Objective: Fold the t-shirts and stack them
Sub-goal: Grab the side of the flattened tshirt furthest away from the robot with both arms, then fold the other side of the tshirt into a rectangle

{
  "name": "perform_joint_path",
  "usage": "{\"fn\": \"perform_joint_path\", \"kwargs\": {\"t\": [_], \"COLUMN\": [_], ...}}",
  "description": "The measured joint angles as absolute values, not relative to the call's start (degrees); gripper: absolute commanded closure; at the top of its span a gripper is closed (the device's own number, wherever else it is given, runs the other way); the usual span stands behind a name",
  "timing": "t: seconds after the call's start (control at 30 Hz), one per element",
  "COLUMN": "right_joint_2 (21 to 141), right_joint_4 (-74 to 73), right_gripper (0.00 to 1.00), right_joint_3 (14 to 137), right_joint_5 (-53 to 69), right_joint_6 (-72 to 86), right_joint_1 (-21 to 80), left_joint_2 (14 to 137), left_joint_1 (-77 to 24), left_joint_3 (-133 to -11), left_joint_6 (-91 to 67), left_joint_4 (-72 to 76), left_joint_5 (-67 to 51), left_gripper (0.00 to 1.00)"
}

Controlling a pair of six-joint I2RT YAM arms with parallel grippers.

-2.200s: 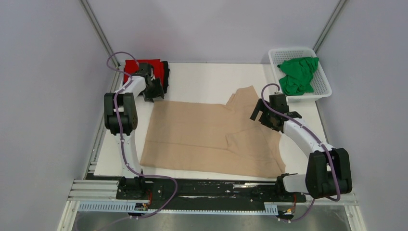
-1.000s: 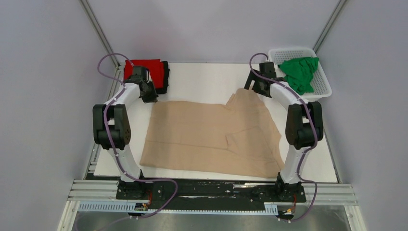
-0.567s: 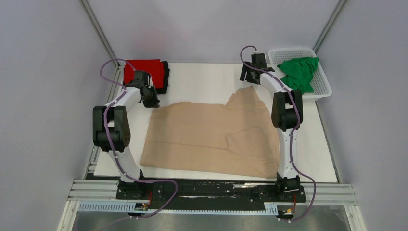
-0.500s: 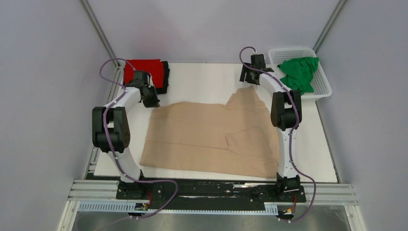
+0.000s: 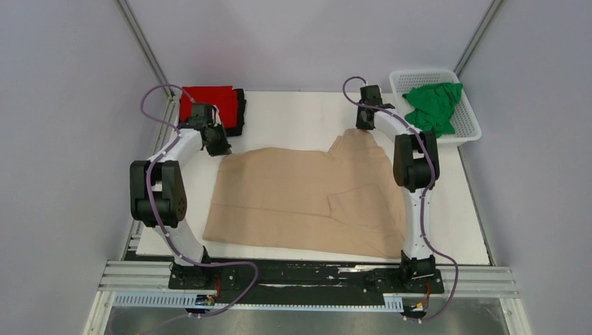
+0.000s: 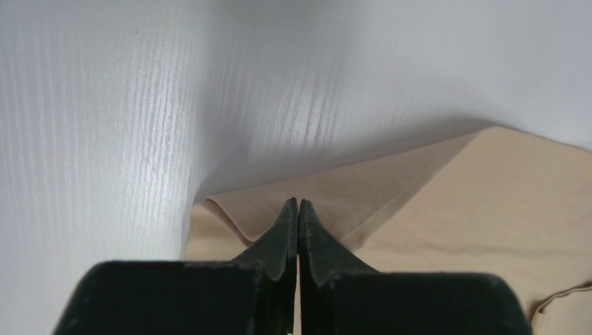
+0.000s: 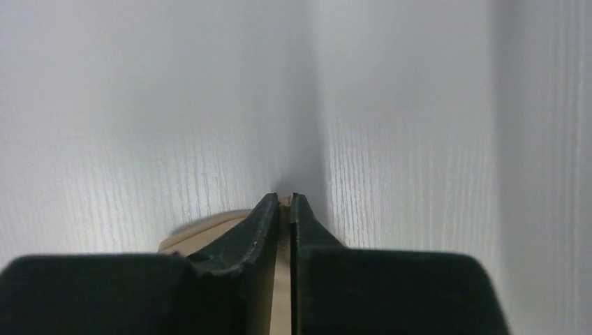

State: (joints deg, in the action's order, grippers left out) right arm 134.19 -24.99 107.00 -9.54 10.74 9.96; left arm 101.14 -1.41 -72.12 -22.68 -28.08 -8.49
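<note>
A tan t-shirt (image 5: 307,195) lies spread across the white table (image 5: 300,115). My left gripper (image 5: 222,148) is at the shirt's far-left corner. In the left wrist view the left gripper (image 6: 298,202) is shut on a raised fold of the tan t-shirt (image 6: 454,202). My right gripper (image 5: 363,127) is at the shirt's far-right tip. In the right wrist view the right gripper (image 7: 284,197) is shut, with a thin edge of the tan t-shirt (image 7: 209,227) between its fingers.
A folded red shirt (image 5: 208,98) lies on a black one (image 5: 239,112) at the far-left corner of the table. A white basket (image 5: 419,72) at the far right holds a crumpled green shirt (image 5: 433,108). Grey walls close in both sides.
My right arm swung out to the shirt's far-right tip and its jaws closed on the fabric. The left gripper closed on its corner and shifted slightly.
</note>
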Motion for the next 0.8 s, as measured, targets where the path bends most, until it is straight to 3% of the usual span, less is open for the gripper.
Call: {"fn": "perform_joint_path", "kwargs": {"t": [0.27,0.57,0.8], "right_joint_2": [127.7,99.3,80.4], "right_joint_4": [-26.3,-27.1,-32.2], "right_gripper": [1.0,1.0,1.0], "right_joint_3": [98.9,74.8,62.7], "right_joint_5": [-8.3,-8.1,-8.1], "right_joint_6": [9.7,10.5,13.9], "right_joint_1": [11.0,14.2,16.1], "left_joint_2": [97.4,87.7,78.3], "left_joint_1": [-1.4,-1.4,-1.4], "left_joint_3": [-70.2,-61.1,-53.6], "left_joint_6": [-23.2,-24.8,-27.2], "left_joint_4": [-27.7,-26.7,-26.2], "left_joint_5": [-8.3,-6.5,-2.6], "left_gripper": [1.0,1.0,1.0]}}
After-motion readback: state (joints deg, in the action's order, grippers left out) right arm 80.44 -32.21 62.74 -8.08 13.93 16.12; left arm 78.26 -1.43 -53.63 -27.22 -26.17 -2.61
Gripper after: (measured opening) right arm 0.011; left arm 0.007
